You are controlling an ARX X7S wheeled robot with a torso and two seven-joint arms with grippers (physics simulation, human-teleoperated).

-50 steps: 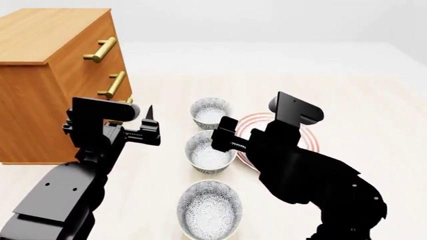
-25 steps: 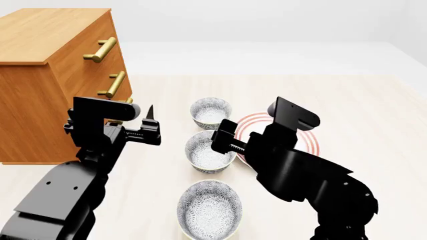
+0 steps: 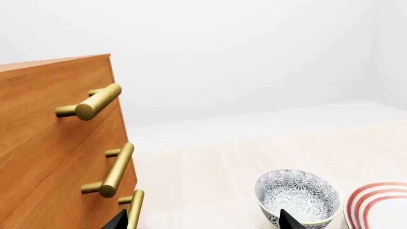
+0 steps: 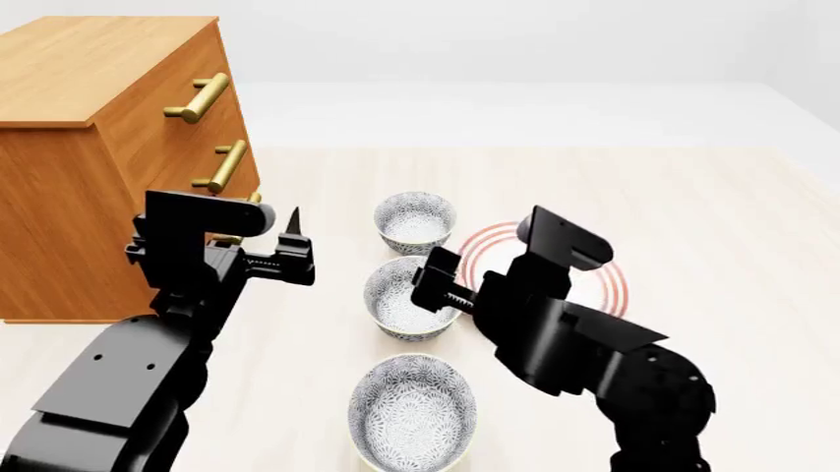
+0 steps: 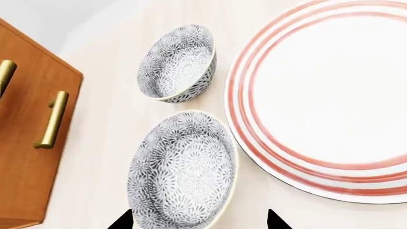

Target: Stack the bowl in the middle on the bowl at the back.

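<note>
Pale wooden tabletop (image 4: 735,246) carries three small speckled grey-blue bowls in a row beside an orange wooden drawer chest (image 4: 79,167). Over the last second the right gripper (image 4: 438,285) has dropped lower and nearer, its jaws spread wide astride the near rim of the middle bowl (image 4: 409,298). That bowl sits unlifted just before the back bowl (image 4: 413,221), so grasping comes next. The left gripper (image 4: 291,258) hovers open, idle

Grey-blue speckled white middle bowl (image 4: 409,298)
</note>
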